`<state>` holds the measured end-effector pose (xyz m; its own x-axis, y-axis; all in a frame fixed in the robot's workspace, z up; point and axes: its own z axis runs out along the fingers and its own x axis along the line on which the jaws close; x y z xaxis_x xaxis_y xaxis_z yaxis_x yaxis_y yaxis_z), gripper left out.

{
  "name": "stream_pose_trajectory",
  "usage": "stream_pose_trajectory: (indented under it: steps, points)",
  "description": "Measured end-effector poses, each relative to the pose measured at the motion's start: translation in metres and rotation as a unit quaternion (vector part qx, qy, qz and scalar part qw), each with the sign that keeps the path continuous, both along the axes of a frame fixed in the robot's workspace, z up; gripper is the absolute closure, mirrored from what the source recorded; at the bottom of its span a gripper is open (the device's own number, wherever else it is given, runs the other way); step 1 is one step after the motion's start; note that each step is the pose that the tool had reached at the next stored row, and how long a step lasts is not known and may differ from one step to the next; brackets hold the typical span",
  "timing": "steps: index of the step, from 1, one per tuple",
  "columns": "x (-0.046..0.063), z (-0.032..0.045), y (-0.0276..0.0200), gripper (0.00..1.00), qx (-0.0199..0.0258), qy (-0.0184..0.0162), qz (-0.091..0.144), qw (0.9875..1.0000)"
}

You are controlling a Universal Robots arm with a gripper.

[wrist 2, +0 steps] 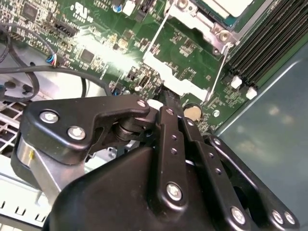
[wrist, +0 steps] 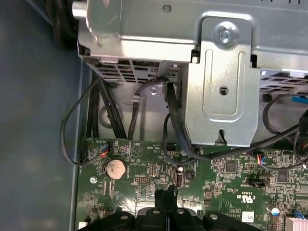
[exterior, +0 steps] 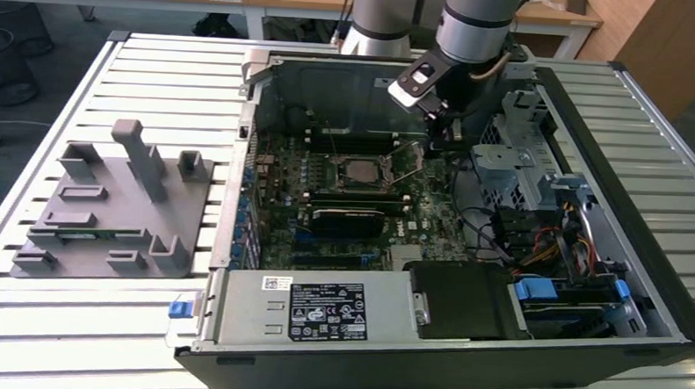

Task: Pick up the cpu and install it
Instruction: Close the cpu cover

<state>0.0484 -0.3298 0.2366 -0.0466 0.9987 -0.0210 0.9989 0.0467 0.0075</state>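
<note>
The cpu (exterior: 358, 169) lies flat in the metal-framed socket in the middle of the motherboard (exterior: 322, 237), silvery top up. The second wrist view catches a pale corner of the cpu (wrist 2: 231, 6) inside the socket frame. A thin socket lever (wrist 2: 219, 72) runs along the frame's edge. My gripper (exterior: 436, 144) hangs low over the board, just to the exterior view's right of the socket. Its black fingers (wrist: 163, 199) are pressed together in both wrist views, with nothing seen between them. The gripper (wrist 2: 166, 98) tip is close above the board near the lever.
A grey tray (exterior: 100, 210) with upright posts sits outside the case on the exterior view's left, holding a thin green strip (exterior: 82, 232). A metal drive cage (wrist: 221, 82) and black cables (wrist: 171, 115) crowd the gripper's side. A coin battery (wrist: 115, 168) lies on the board.
</note>
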Motion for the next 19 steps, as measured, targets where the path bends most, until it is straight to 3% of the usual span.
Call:
stream_pose_trajectory:
  steps: [19]
  points:
    - [-0.022, -0.0032, 0.0001, 0.89, 0.0, 0.0, 0.0, 1.0]
